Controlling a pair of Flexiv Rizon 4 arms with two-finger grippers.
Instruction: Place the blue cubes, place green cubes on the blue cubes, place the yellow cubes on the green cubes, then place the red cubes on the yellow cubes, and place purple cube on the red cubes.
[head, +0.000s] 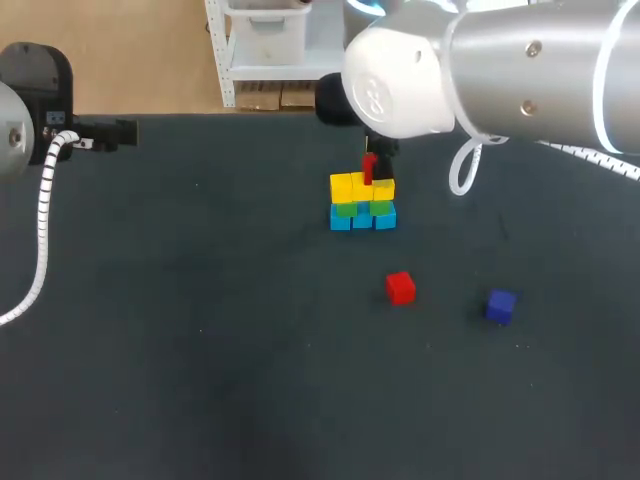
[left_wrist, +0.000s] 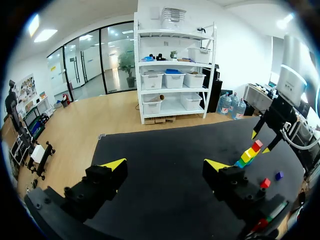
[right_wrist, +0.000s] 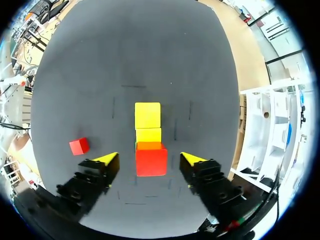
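A stack (head: 362, 203) stands at the table's middle back: blue cubes (head: 362, 218) at the bottom, green cubes (head: 358, 208) on them, yellow cubes (head: 350, 186) on top. One red cube (right_wrist: 151, 159) rests across the middle and right yellow cubes. My right gripper (right_wrist: 150, 159) hangs over it, open, with a gap between each yellow tip and the cube. A second red cube (head: 400, 287) and the purple cube (head: 500, 305) lie loose nearer the front right. My left gripper (left_wrist: 165, 167) is open and empty, far off at the table's left.
The dark table mat (head: 200, 330) is bare at the left and along the front. My right arm's large white link (head: 480, 70) hides the table's back right in the head view.
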